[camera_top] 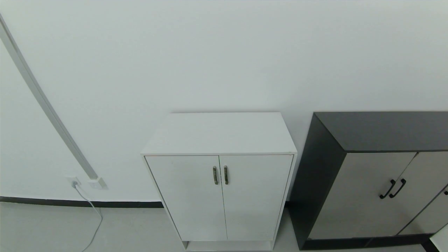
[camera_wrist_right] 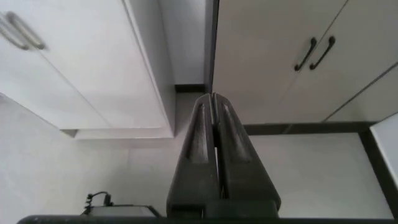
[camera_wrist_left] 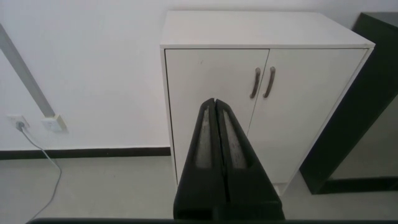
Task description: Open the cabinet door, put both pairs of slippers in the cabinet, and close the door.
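You face the white cabinet [camera_top: 218, 134], both of its doors shut.
It stands against the wall, with the dark cabinet [camera_top: 322, 175] just beside it on your robot's right. Your left gripper [camera_wrist_left: 215, 104] and right gripper [camera_wrist_right: 213, 98] each have their fingers pressed together, empty, apart from the cabinet's front. Its two handles [camera_top: 215, 175] sit side by side where the doors meet.
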You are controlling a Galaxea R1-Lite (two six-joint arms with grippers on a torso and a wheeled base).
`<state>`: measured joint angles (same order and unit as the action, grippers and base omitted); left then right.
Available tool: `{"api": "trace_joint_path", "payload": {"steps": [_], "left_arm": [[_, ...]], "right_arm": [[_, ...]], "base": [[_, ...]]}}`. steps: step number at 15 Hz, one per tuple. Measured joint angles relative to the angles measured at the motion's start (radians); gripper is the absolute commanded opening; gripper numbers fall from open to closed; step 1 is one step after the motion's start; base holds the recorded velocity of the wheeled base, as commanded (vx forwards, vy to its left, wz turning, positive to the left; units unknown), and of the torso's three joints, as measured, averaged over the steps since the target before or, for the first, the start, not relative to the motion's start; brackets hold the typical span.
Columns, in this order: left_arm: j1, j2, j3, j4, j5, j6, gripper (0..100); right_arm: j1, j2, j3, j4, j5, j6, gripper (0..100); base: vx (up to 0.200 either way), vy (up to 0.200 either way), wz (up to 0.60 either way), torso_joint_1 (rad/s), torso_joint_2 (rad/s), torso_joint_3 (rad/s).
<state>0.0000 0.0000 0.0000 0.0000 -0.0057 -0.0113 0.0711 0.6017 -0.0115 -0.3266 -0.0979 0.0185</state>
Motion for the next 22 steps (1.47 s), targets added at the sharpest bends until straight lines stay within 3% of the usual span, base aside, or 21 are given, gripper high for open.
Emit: {"api": "trace_joint_path", "payload": {"steps": [3,5,8,14,20,22], "left_arm": [[0.0,0.0,0.0,0.0,0.0,0.001,0],[0.0,0.0,0.0,0.0,0.0,0.001,0],[0.0,0.0,0.0,0.0,0.0,0.001,0],[0.0,0.0,0.0,0.0,0.0,0.001,0],[0.0,0.0,0.0,0.0,0.0,0.001,0],[0.0,0.0,0.0,0.0,0.0,0.001,0]], "right_arm": [[0.003,-0.256,-0.006,0.26,0.02,0.006,0],[0.01,-0.384,-0.013,0.34,0.025,0.046,0],[0.019,-0.475,-0.014,0.352,0.027,0.098,0],[0.021,-0.511,-0.013,0.352,0.071,0.078,0],[0.006,-0.507,0.006,0.328,0.036,-0.04,0],[-0.048,-0.497,0.008,0.327,0.036,-0.04,0]], "base": [[0.0,0.0,0.0,0.0,0.0,0.0],[0.0,0.0,0.0,0.0,0.0,0.0],[0.0,0.0,0.0,0.0,0.0,0.0],[0.0,0.0,0.0,0.0,0.0,0.0],[0.0,0.0,0.0,0.0,0.0,0.0],[0.0,0.0,0.0,0.0,0.0,0.0]]}}
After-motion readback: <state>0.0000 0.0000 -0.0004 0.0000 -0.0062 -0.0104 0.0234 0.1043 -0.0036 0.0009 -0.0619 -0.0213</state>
